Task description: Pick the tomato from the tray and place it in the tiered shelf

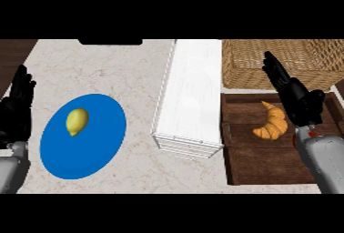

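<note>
Although the tomato itself does not show plainly, a sliver of red (296,138) peeps out just beside the right wrist on the dark wooden tray (262,166), and I judge that to be it, mostly hidden under the forearm. The right hand (295,93) hovers above the far end of the tray with its fingers straight and spread, holding nothing.

The chief risk is a grasp made half blind. With the red thing tucked beneath the wrist, the hand would have to draw back before closing, and a round fruit nudged by the forearm could roll against the tray's rim. The croissant (270,122) lies just beside it and nearer the fingers, so it could be bumped or taken by mistake.

The white tiered shelf (191,91) stands touching or nearly touching the tray's left side. From above only its top and stacked edges show, so I cannot tell which face is open, and a carry across could strike its wall.

Beyond the tray sits a wicker basket (295,59). Left of the shelf, a lemon (77,121) lies on a blue plate (87,157). The left hand (17,107) rests open at the left edge, fingers up. The table (121,63) is pale veined marble, with dark wood bordering it at the far left corner
</note>
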Motion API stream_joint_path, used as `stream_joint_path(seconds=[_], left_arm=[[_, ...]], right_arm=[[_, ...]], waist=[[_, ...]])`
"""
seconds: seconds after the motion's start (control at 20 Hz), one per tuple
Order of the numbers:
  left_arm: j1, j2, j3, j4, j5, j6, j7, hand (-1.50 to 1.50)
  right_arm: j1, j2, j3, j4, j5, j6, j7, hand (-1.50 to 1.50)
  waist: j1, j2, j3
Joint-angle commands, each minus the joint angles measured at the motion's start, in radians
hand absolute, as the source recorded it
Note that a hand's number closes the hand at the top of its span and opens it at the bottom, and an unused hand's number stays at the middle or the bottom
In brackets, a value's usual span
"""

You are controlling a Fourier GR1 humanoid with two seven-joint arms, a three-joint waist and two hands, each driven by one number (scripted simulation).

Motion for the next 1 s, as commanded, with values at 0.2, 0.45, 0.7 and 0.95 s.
stream_joint_path(seconds=[0.2,0.45,0.7,0.95], left_arm=[[-0.007,-0.072,-0.040,-0.059,0.045,-0.036,-0.016,0.00],[0.045,-0.112,-0.078,-0.116,0.090,-0.082,0.002,0.00],[0.054,-0.156,-0.124,-0.146,0.063,-0.049,0.018,0.00],[0.099,-0.141,-0.102,-0.156,0.092,-0.078,0.007,0.00]], right_arm=[[0.001,-0.064,0.096,-0.131,-0.240,0.562,-0.265,1.50],[0.068,-0.185,-0.050,0.048,-0.470,0.853,-0.380,-1.50],[0.039,-0.366,-0.125,0.104,-0.524,1.199,-0.509,-1.50],[0.005,-0.527,-0.204,-0.054,-0.411,1.245,-0.496,-1.50]], waist=[[0.008,-0.006,0.011],[0.023,0.007,0.010],[0.017,0.006,0.010],[0.006,-0.004,0.012]])
